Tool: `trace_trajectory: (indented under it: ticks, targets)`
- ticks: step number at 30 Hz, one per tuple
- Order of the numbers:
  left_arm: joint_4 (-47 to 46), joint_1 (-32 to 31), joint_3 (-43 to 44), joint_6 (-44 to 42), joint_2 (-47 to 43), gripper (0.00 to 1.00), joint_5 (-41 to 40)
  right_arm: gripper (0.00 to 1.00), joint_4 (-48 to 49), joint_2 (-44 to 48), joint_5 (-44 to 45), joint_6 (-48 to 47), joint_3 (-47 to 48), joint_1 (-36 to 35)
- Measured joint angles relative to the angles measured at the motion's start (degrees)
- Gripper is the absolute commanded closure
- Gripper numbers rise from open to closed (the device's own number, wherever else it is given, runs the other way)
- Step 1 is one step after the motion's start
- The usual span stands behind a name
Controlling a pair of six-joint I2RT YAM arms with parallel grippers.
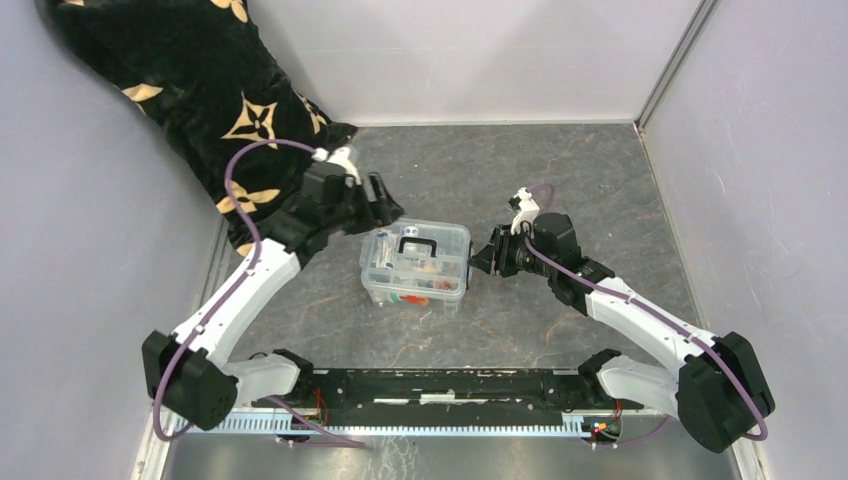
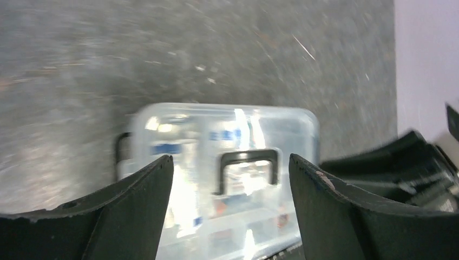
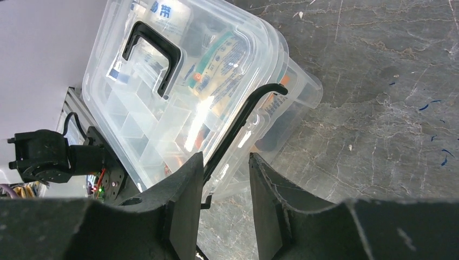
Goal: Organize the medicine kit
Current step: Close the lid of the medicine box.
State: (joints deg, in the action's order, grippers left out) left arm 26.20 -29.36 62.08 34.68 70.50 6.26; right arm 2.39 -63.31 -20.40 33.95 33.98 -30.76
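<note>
Grey marbled counter (image 1: 600, 190) between pale walls, and dead centre sits the medicine kit (image 1: 415, 265), a small clear rectangular plastic box with its flat lid on. At the kit's right side the right gripper (image 1: 480, 262) has its fingers close together around the thin black wire side clip (image 3: 243, 122). Whether they truly pinch it, I cannot tell. Over the kit's far left corner hangs the left gripper (image 1: 388, 212), fingers wide apart, holding nothing. The danger, I'd say: nothing braces the kit, so a tug on that clip may skid or tip the light box, or the thin wire may slip free. Inside, under the black lid handle (image 3: 160, 39), a divided tray shows a blue-lettered packet (image 3: 168, 13), a green-banded packet (image 3: 216, 51) and small red and orange bits.
</note>
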Motion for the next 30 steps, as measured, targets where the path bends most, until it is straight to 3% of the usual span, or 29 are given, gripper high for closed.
trace_trajectory:
  ticks: [5, 15, 25, 30]
  targets:
    - [3.56, 8.70, -2.62, 0.00, -4.35, 0.16, -1.68, 0.54, -0.37, 0.04, 0.15, -0.48, 0.00, 0.00]
    - [7.91, 9.81, -10.34, 0.00, -4.55, 0.17, -1.66, 0.50, -1.07, 0.68, 0.90, -1.29, 0.00, 0.00]
    - [6.54, 9.81, -11.47, 0.02, -4.09, 0.42, -0.61, 0.50, -1.29, 1.77, 1.51, -1.31, 0.00, 0.00]
    - [4.59, 9.81, -12.39, 0.04, -4.09, 0.48, 0.46, 0.50, -1.79, 2.71, 1.92, -1.31, 0.00, 0.00]
